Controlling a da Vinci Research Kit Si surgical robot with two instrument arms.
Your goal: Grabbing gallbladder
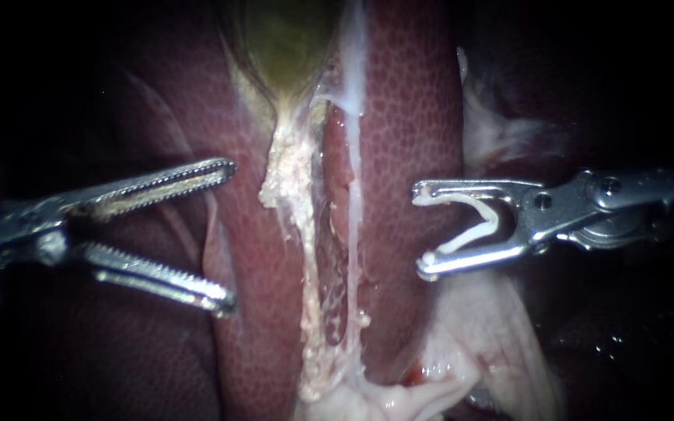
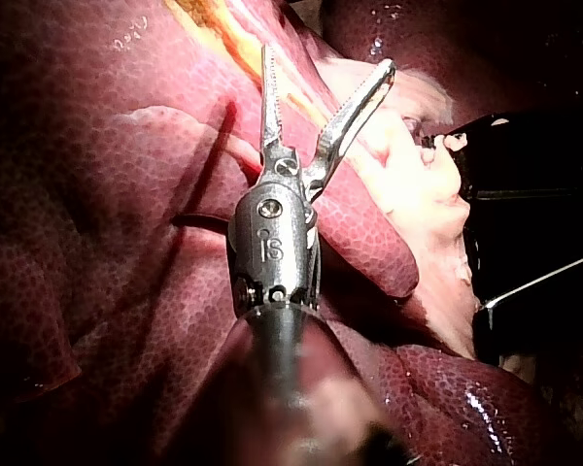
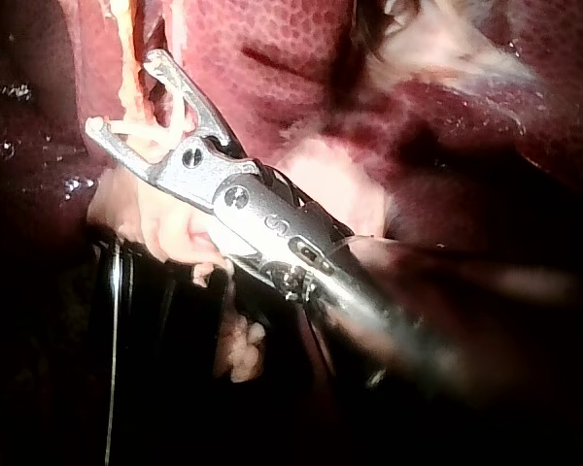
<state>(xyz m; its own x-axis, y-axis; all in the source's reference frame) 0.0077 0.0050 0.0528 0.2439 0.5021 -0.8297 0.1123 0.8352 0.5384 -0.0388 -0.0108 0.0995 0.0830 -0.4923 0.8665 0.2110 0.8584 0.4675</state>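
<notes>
The greenish gallbladder (image 1: 282, 39) lies at the top centre, narrowing into a ragged pale strip (image 1: 298, 179) that runs down between two lobes of liver (image 1: 407, 117). A thin whitish tube (image 1: 352, 156) runs beside the strip. My left instrument (image 1: 228, 234) has its toothed jaws wide open with nothing between them, left of the strip and well below the gallbladder. The left wrist view shows the same open jaws (image 2: 327, 58) over liver. My right instrument (image 1: 421, 230) holds a white clip (image 1: 470, 222) in jaws that stand apart, right of the tube; the right wrist view shows it (image 3: 124, 92) too.
Pale fatty tissue (image 1: 399, 390) bunches at the bottom centre and spreads to the lower right. More pale tissue (image 1: 493, 132) lies at the liver's right edge. Dark liver (image 1: 118, 351) fills the left side under my left instrument.
</notes>
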